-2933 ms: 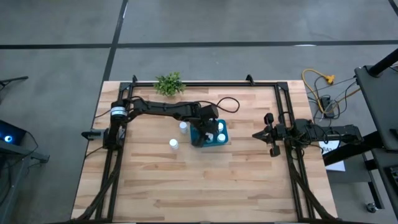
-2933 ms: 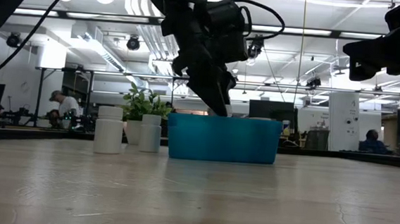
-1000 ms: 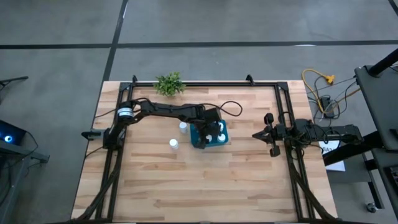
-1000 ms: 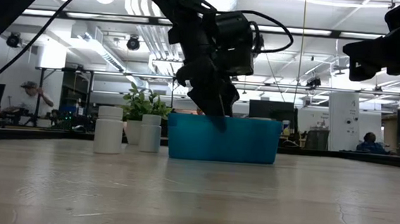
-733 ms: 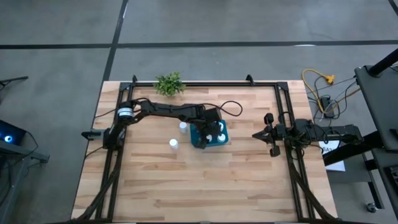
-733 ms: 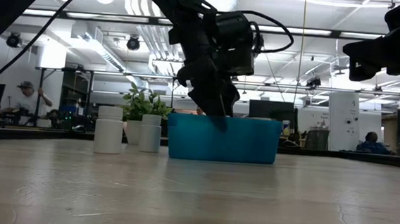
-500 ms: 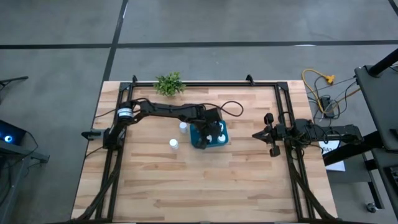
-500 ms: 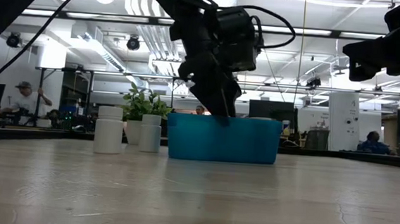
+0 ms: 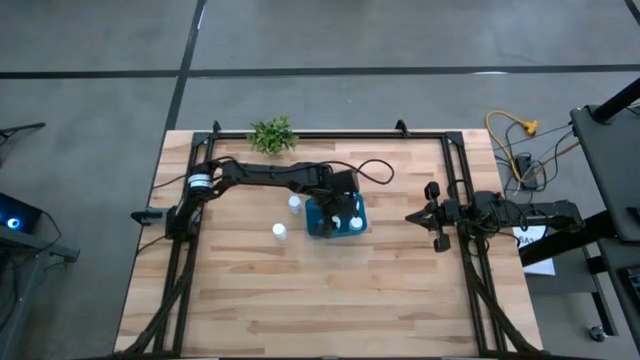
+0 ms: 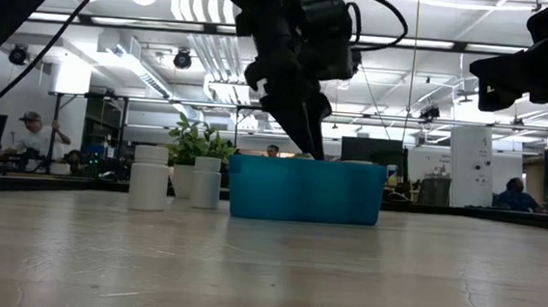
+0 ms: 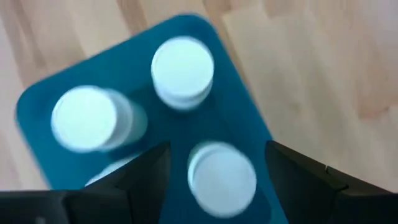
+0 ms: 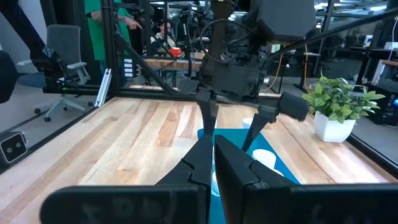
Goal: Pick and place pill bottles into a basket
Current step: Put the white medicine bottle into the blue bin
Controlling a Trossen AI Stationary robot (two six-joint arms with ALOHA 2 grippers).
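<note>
The teal basket [image 9: 322, 226] [image 10: 305, 190] [image 11: 242, 118] stands mid-table with several white pill bottles [image 11: 183, 70] upright in it. Two more pill bottles [image 9: 294, 204] [image 9: 279, 231] stand on their bases on the wood to its left. My left gripper [image 9: 338, 207] [image 10: 313, 149] [image 11: 217, 147] hangs open just above the basket's rim, pointing steeply down. One bottle's cap [image 11: 221, 178] lies below and between its fingers, untouched. My right gripper [image 9: 413, 216] [image 12: 214, 165] waits shut and level at the table's right side, holding nothing.
A small potted plant [image 9: 272, 134] [image 10: 192, 143] stands at the table's far edge. Black frame rails [image 9: 462, 180] run along the table's sides. Bare wood lies toward the near edge. People show in the room beyond the table.
My left gripper has stayed at the basket's rim and opened wider. The bottles in the basket and the two on the table have stayed where they were.
</note>
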